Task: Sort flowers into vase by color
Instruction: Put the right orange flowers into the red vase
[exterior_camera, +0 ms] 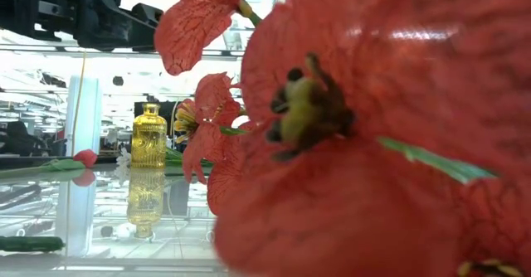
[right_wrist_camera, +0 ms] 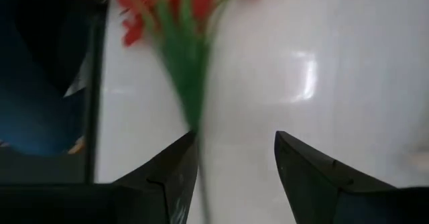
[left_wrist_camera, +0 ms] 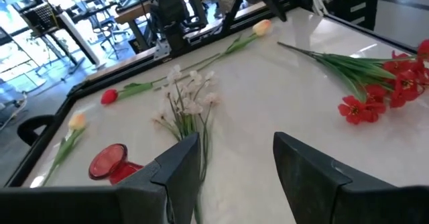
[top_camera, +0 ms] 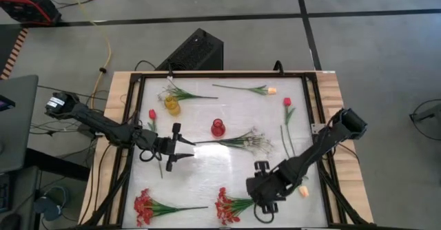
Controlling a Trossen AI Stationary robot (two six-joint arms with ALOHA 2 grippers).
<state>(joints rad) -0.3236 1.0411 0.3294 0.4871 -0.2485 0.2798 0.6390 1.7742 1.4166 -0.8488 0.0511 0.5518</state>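
Note:
My right gripper (top_camera: 264, 208) (right_wrist_camera: 234, 157) points steeply down, open, near the front edge. It is over the green stem (right_wrist_camera: 188, 96) of a bushy red flower cluster (top_camera: 227, 206), without a clear touch. My left gripper (top_camera: 186, 149) (left_wrist_camera: 234, 157) is open and nearly level at the left middle. It faces the white spray (top_camera: 249, 142) (left_wrist_camera: 188, 100) lying flat. The red vase (top_camera: 218, 127) (left_wrist_camera: 110, 162) and the yellow vase (top_camera: 171, 106) (exterior_camera: 149, 136) stand upright. Red tulips (top_camera: 287, 106) (top_camera: 152, 116) and peach tulips (top_camera: 267, 89) (top_camera: 303, 190) lie on the table.
A second bushy red cluster (top_camera: 143, 206) lies at the front left. A black frame (top_camera: 313, 99) rims the white tabletop. In the low view a red blossom (exterior_camera: 373, 144) close to the lens blocks most of the table. Bare surface lies between the two grippers.

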